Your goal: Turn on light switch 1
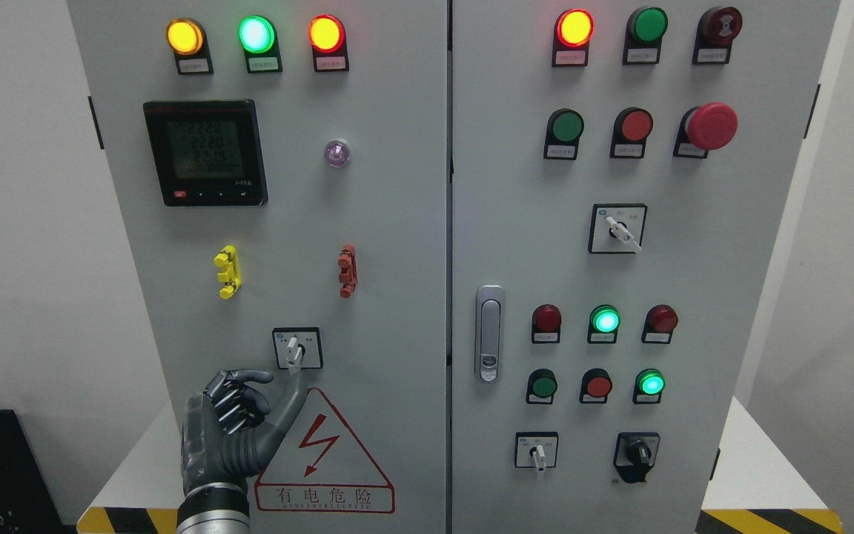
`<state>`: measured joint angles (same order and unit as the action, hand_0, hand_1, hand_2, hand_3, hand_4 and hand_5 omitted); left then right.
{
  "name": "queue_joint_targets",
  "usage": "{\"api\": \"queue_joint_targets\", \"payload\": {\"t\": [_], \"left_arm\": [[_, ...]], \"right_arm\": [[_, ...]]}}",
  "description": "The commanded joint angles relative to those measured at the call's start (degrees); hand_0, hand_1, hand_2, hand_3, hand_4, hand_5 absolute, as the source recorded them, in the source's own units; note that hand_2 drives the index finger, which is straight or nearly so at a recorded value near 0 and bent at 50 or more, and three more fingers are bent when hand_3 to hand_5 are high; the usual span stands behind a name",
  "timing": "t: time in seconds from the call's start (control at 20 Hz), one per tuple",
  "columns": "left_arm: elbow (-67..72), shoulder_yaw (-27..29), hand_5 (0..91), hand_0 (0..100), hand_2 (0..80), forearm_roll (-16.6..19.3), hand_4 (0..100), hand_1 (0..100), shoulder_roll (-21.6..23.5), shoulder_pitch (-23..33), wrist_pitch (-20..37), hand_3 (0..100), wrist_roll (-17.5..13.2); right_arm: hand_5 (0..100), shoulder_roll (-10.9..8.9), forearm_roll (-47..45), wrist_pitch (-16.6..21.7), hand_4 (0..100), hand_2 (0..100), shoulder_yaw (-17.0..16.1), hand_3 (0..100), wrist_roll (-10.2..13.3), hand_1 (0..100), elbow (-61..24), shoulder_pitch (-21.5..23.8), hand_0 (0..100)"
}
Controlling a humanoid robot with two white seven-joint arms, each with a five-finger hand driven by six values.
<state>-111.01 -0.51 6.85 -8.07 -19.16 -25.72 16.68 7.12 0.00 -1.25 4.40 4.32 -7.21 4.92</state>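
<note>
I am reaching my left hand [238, 415], fingers curled, thumb up | switch [295, 350] sitting on left door just above thumb | risking thumb slipping off the small lever.

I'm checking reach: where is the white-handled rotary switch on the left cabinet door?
In the head view, the rotary switch sits low on the left door, above the red warning triangle, beside the left hand.

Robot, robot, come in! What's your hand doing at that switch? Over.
Left hand up at the left door, fingers curled, thumb reaching the white switch. Right hand out of sight. Nothing between hand and switch.
</note>
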Motion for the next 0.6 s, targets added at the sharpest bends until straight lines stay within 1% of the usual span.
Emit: {"api": "queue_joint_targets", "payload": {"t": [0.0,0.55], "left_arm": [[0.4,-1.1,82.8,0,55.6,0.4,91,78,-0.2,-0.8,-0.6,90,0.0],[0.9,-1.2,83.2,0,56.8,0.6,92,78,-0.5,-2.1,-2.6,91,-0.1]], "right_arm": [[0,0.0,-1.4,0.0,0,0,0.0,0,0.0,0,0.0,0.0,0],[0,0.0,-1.4,0.0,0,0,0.0,0,0.0,0,0.0,0.0,0]]}}
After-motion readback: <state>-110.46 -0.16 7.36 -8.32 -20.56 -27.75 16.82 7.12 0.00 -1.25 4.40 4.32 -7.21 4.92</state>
